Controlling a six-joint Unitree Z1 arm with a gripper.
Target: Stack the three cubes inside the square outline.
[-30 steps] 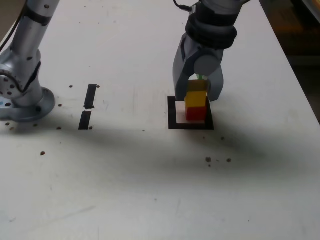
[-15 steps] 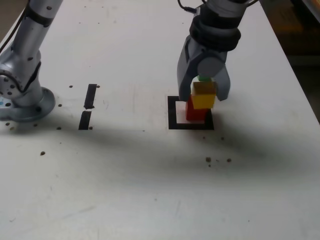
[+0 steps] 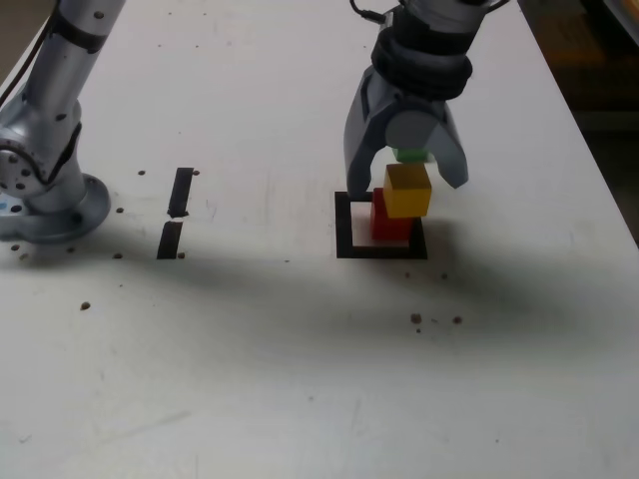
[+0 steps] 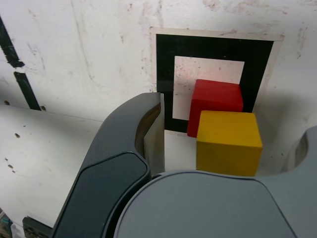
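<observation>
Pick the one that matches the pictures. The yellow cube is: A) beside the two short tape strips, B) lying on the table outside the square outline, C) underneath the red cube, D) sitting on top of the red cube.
D: the yellow cube sits on the red cube, offset toward the exterior view's right, inside the square outline, between the open gripper's jaws.

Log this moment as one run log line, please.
gripper: open, straddling stack | yellow cube: on red cube, offset | red cube: inside square outline | green cube: between open jaws, partly hidden
</observation>
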